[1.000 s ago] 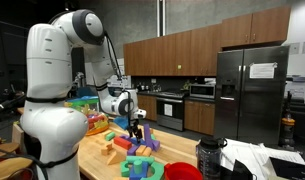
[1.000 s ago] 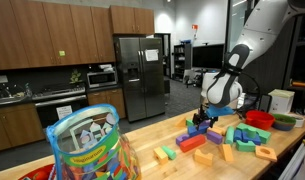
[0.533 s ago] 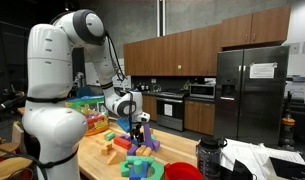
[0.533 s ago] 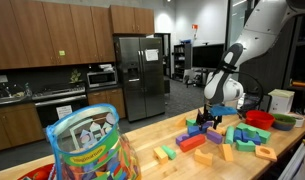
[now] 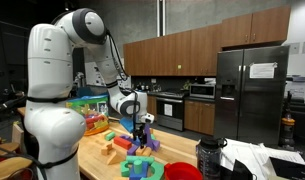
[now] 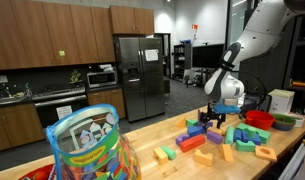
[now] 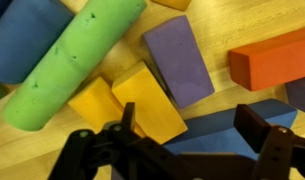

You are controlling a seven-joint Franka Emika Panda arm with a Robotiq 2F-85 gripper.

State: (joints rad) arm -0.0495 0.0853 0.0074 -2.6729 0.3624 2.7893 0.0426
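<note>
In the wrist view my gripper (image 7: 190,130) is open, its two dark fingers on either side of a dark blue foam block (image 7: 207,138) lying on the wooden table. Just beyond it lie two yellow blocks (image 7: 152,102), a purple block (image 7: 177,58), a long green cylinder (image 7: 77,60), a red-orange block (image 7: 272,58) and another blue block (image 7: 27,35). In both exterior views the gripper (image 5: 142,128) (image 6: 214,117) hangs low over the pile of coloured blocks (image 6: 217,138). Nothing is held.
A clear tub of coloured pieces (image 6: 87,140) stands close to the camera. A red bowl (image 6: 258,118) and a green bowl (image 6: 283,122) sit past the blocks. The red bowl (image 5: 182,171) and a black jug (image 5: 210,157) stand near the table's end. Kitchen cabinets and a fridge are behind.
The arm has shifted a little sideways along the table, carrying the open gripper further over the block pile. The blocks have not moved.
</note>
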